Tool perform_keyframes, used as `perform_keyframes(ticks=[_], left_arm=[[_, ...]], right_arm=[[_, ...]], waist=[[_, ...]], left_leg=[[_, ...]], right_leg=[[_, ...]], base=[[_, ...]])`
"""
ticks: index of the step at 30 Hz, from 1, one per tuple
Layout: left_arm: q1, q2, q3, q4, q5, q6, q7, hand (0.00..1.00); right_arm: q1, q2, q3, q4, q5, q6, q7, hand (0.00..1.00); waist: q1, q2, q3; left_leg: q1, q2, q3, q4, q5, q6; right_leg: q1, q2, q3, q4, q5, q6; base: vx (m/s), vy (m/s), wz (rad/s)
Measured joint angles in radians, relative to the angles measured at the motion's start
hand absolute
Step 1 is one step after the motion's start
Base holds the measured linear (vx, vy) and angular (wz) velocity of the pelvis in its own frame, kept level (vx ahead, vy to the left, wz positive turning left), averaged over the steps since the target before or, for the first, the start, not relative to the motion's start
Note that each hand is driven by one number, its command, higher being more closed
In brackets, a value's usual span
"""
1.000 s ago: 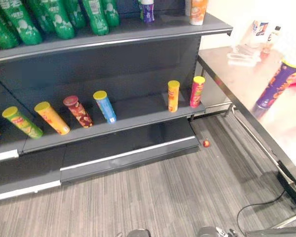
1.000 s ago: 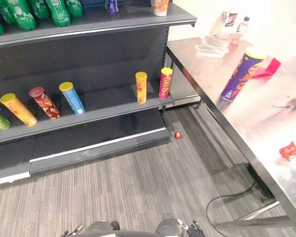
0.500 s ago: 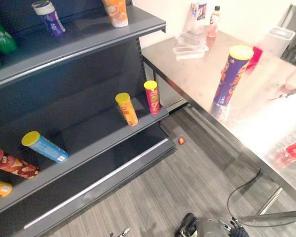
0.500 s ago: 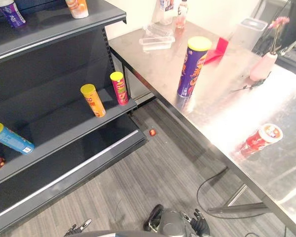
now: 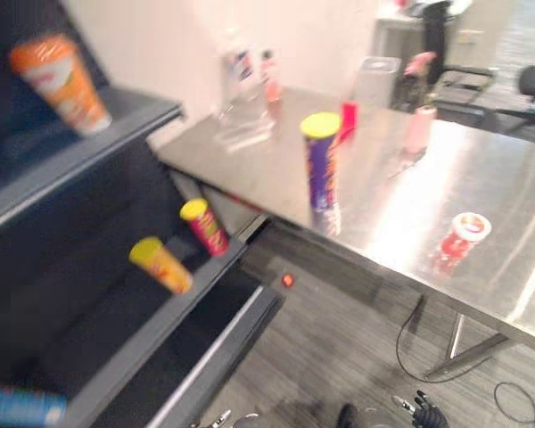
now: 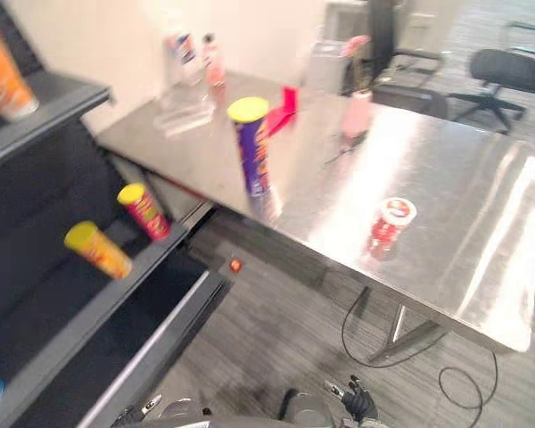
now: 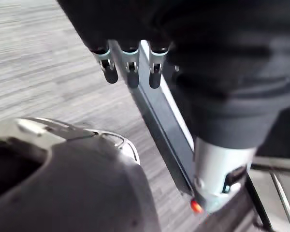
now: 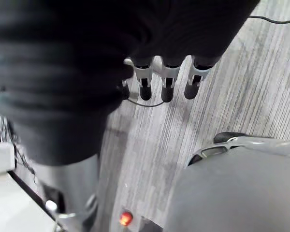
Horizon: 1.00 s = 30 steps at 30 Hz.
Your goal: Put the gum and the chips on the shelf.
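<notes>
Nothing shelved: chips [image 6: 252, 152] stood on the bench [image 6: 468, 183], probably gum [image 6: 389, 223] at four o'clock; left hand [image 7: 130, 72], right hand [image 8: 166, 83] empty, fingers [image 7: 109, 72] relaxed.

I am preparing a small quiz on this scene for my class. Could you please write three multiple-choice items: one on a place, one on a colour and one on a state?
1. Where does the purple chips can stand?
A) on the lower shelf
B) on the steel table
C) on the floor

2. Which colour is its lid?
A) yellow
B) green
C) black

3. How are the left hand and the right hand?
A) the left holds a can
B) the right holds a can
C) both are open and hold nothing

Answers:
1 B, the can stands upright on the table top.
2 A, the lid is plainly yellow above the purple body.
3 C, each wrist view shows straight fingers with nothing between them.
</notes>
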<state>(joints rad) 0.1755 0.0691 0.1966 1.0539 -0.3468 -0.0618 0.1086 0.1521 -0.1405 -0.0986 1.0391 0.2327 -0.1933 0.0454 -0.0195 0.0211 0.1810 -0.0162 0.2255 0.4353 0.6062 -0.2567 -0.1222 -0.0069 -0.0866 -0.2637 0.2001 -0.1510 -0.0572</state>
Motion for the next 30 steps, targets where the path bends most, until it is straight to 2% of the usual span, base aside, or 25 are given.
perform_keyframes(ticks=[2,3,4,5,6,7,9,12,18,20,21,23,26,27,30], left_arm=[[0.0,0.002,-0.003,-0.001,-0.005,0.006,0.004,0.0],[-0.001,0.002,-0.003,-0.001,-0.005,0.012,0.007,0.0],[-0.001,0.002,-0.003,-0.001,-0.005,0.015,0.009,0.0],[0.0,-0.002,-0.005,-0.002,-0.005,0.018,0.014,0.0],[0.002,-0.024,-0.01,0.001,-0.005,0.019,0.021,0.0],[0.0,-0.024,-0.005,0.003,-0.007,0.02,0.024,0.0],[-0.004,0.008,-0.017,0.001,-0.002,0.017,0.027,0.0],[-0.011,0.038,-0.045,0.013,0.013,0.019,0.022,0.0],[-0.014,0.049,-0.107,0.023,0.015,0.019,0.009,0.0],[-0.012,0.048,-0.112,0.022,0.015,0.017,-0.003,0.0],[-0.008,0.049,-0.112,0.022,0.016,0.009,-0.008,0.0],[-0.003,0.051,-0.116,0.025,0.016,0.005,-0.009,0.0],[-0.004,0.05,-0.125,0.031,0.014,0.005,-0.01,0.0],[-0.004,0.051,-0.133,0.033,0.009,0.007,-0.016,0.0],[-0.004,0.054,-0.132,0.035,-0.006,0.021,-0.016,0.0]], right_arm=[[-0.011,0.0,0.0,0.0,-0.017,0.0,0.001,0.0],[-0.009,-0.001,0.0,0.005,-0.037,0.0,0.001,0.0],[-0.01,-0.002,0.0,0.008,-0.037,0.002,0.0,0.0],[-0.004,-0.005,0.002,0.018,-0.037,0.006,0.0,0.0],[0.002,-0.02,0.002,0.029,-0.037,0.007,-0.002,0.0],[0.006,-0.023,-0.003,0.042,-0.037,0.01,-0.007,0.0],[0.029,0.005,-0.002,0.041,-0.037,0.015,-0.015,0.0],[0.044,0.033,-0.011,0.04,-0.037,-0.002,-0.05,0.0],[0.046,0.039,-0.016,0.037,-0.037,-0.058,-0.092,0.0],[0.045,0.039,-0.023,0.037,-0.039,-0.06,-0.1,0.0],[0.041,0.04,-0.023,0.035,-0.039,-0.063,-0.104,0.0],[0.045,0.042,-0.023,0.035,-0.039,-0.071,-0.108,0.0],[0.049,0.044,-0.044,0.037,-0.038,-0.071,-0.122,0.0],[0.049,0.046,-0.054,0.038,-0.035,-0.068,-0.138,0.0],[0.048,0.059,-0.075,0.04,-0.008,-0.057,-0.179,0.0]], waist=[[-0.002,0.0,0.0],[-0.003,-0.001,0.0],[-0.003,0.0,-0.001],[-0.003,0.01,-0.007],[-0.006,0.046,-0.02],[-0.004,0.052,-0.021],[-0.003,-0.006,-0.023],[-0.009,-0.03,-0.034],[-0.011,-0.029,-0.034],[-0.007,-0.027,-0.033],[-0.006,-0.026,-0.032],[-0.015,-0.031,-0.029],[-0.016,-0.031,-0.029],[-0.014,-0.028,-0.031],[-0.007,-0.034,-0.035]], left_leg=[[-0.019,-0.044,-0.114,-0.191,0.011,0.005],[-0.017,-0.074,-0.208,-0.321,0.035,0.007],[-0.014,-0.085,-0.248,-0.379,0.052,0.007],[-0.009,-0.095,-0.308,-0.481,0.099,-0.002],[-0.008,-0.072,-0.333,-0.547,0.198,-0.012],[0.002,-0.07,-0.32,-0.544,0.236,0.004],[0.043,-0.116,-0.272,-0.559,0.221,0.024],[0.095,-0.169,-0.232,-0.588,0.203,0.053],[0.148,-0.184,-0.166,-0.622,0.191,0.066],[0.169,-0.175,-0.132,-0.622,0.181,0.06],[0.179,-0.164,-0.112,-0.622,0.177,0.056],[0.181,-0.165,-0.11,-0.623,0.176,0.054],[0.178,-0.162,-0.117,-0.625,0.176,0.054],[0.178,-0.16,-0.122,-0.63,0.178,0.055],[0.182,-0.16,-0.144,-0.651,0.189,0.058]], right_leg=[[-0.004,0.006,0.099,-0.018,0.014,0.022],[-0.004,0.007,0.164,-0.033,0.024,0.038],[-0.003,0.008,0.191,-0.044,0.031,0.05],[-0.004,0.015,0.233,-0.069,0.047,0.074],[-0.004,0.038,0.255,-0.09,0.058,0.104],[-0.001,0.034,0.256,-0.092,0.057,0.118],[0.029,-0.034,0.157,-0.115,0.079,0.157],[0.072,-0.083,0.165,-0.163,0.098,0.186],[0.062,-0.099,0.157,-0.151,0.107,0.2],[0.043,-0.096,0.105,-0.12,0.105,0.196],[0.028,-0.106,0.058,-0.091,0.087,0.169],[0.023,-0.112,0.035,-0.076,0.084,0.168],[0.026,-0.107,0.034,-0.084,0.092,0.181],[0.041,-0.103,0.025,-0.113,0.101,0.193],[0.091,-0.095,-0.006,-0.198,0.14,0.199]], base=[[0.22,0.25,-1.81],[0.16,0.202,-1.32],[0.19,0.26,-1.48],[0.2,0.29,-1.22],[0.2,0.315,-1.14],[0.23,0.357,-0.77],[0.17,0.252,-0.49],[0.13,0.233,-0.28],[0.03,0.078,-0.32],[-0.05,-0.025,-0.58],[-0.06,-0.036,-0.53],[-0.02,-0.014,-0.17],[0.01,-0.009,0.03],[0.03,-0.006,0.1],[0.05,-0.001,0.21]])
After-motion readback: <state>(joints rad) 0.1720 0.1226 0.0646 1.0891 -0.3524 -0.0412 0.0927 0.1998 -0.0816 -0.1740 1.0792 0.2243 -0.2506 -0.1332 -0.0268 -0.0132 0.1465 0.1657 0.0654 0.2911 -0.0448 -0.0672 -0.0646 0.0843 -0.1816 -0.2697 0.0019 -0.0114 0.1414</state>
